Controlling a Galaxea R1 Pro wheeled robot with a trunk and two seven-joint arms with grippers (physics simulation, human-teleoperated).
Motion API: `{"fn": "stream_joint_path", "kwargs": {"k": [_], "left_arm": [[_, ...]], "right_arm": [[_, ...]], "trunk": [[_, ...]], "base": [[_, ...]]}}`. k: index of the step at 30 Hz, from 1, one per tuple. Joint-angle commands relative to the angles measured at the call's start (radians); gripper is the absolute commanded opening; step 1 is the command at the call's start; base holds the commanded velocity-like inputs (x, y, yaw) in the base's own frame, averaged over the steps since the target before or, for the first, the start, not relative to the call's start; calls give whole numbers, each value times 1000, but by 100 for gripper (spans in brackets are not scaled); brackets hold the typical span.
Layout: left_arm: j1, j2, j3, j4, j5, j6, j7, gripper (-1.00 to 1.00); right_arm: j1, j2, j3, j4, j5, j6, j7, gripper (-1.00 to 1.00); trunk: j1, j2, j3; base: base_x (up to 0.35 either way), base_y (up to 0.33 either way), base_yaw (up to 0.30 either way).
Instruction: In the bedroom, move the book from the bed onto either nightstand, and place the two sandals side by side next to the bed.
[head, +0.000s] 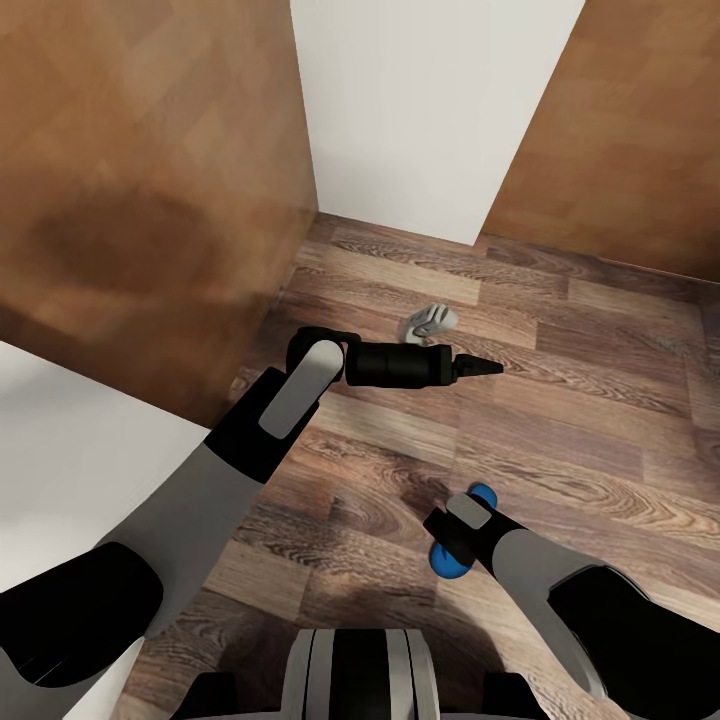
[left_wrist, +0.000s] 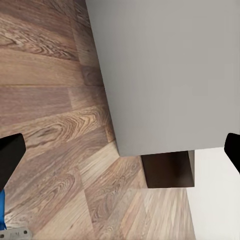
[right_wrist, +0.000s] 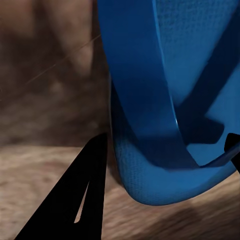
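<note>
One bright blue sandal (head: 447, 562) is at the lower middle of the head view, over the wood-plank floor, with my right gripper (head: 452, 532) shut on it. In the right wrist view the sandal (right_wrist: 150, 100) looms close, its thong strap in sight, with one dark finger (right_wrist: 85, 195) against its edge and the other at its far side. My left gripper (head: 482, 367) reaches out level above the floor near the middle, open and holding nothing. A white wall shows at lower left. The book is out of view.
A small grey-white camera sits on the left wrist. A tall brown wood panel (head: 150, 200) stands at left, a white wall (head: 420, 110) straight ahead, another brown panel (head: 640, 130) at right. Open floor (head: 600, 420) lies to the right.
</note>
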Motion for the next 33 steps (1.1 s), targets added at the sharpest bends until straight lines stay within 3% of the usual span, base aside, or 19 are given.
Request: {"fn": "stream_joint_path", "kwargs": {"k": [1, 18, 33], "left_arm": [[-1, 0, 0, 0, -7, 3, -8, 100], [-1, 0, 1, 17, -8, 3, -8, 100], [-1, 0, 1, 87, -8, 3, -8, 100]], "right_arm": [[0, -1, 4, -5, -13, 0, 1, -100], [0, -1, 5, -5, -10, 3, -10, -100], [1, -1, 8, -5, -7, 0, -19, -100]], "trunk": [[9, 0, -1], [1, 4, 65], [-5, 7, 123]], "base": [[0, 0, 0], [0, 0, 0], [0, 0, 0]]}}
